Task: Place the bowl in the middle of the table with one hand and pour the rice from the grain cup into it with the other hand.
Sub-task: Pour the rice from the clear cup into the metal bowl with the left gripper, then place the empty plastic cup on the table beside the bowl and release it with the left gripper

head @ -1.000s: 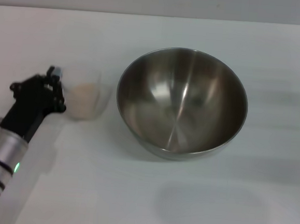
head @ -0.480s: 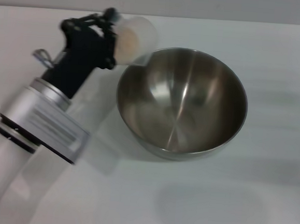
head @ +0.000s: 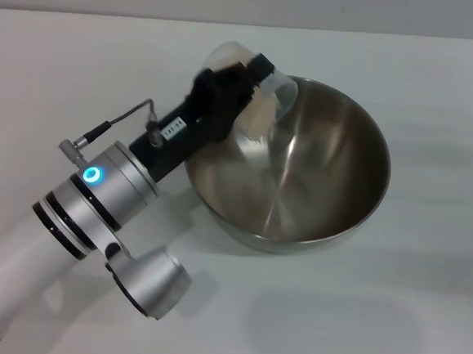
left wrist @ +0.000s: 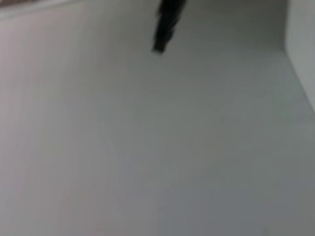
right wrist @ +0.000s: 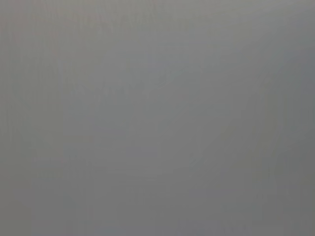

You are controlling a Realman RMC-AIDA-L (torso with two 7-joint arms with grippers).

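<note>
Centrally on the white table (head: 422, 323) sits the stainless-steel bowl (head: 302, 174), shiny and brushed grey inside. Over its far-left rim the left gripper (head: 235, 91) pinches the grain cup (head: 259, 93), clear frosted plastic, tipped on its side, mouth toward the bowl. Pale rice (head: 262, 113) shows inside the cup.

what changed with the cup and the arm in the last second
The left hand, shut on the small clear plastic grain cup, lifted it off the plain white table from left of the large stainless-steel bowl, carried it rightward over the bowl's far-left rim and tipped it toward the inside. The pale rice sits at the cup's mouth. The bowl stayed put.
</note>
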